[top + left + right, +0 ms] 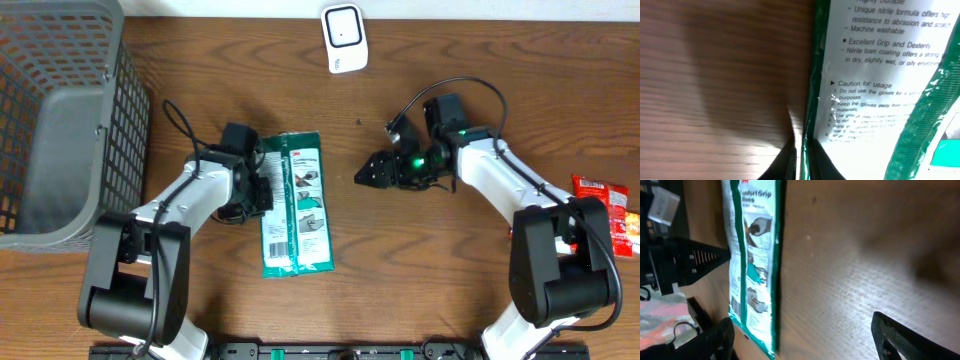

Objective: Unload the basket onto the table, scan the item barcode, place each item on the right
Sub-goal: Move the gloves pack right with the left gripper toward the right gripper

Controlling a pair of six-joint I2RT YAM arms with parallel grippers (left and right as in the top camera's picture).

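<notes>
The left claw [804,159] is clenched on the left long edge of the glove package [296,205], its dark fingertips pinching the thin green seam. The package is a slim, glossy plastic pouch, green-bordered with white printed panels. It lies lengthwise on the wood-grain table [430,290] between the two arms. The right claw [364,175] is released, jaws wide with only bare wood between them, a little to the right of the package and not touching it. A grey mesh basket [60,120] stands at the far left, its smooth grey floor showing. A white, rounded scanner [344,38] lies at the far edge. A crinkled red packet [605,210] lies at the right edge.
</notes>
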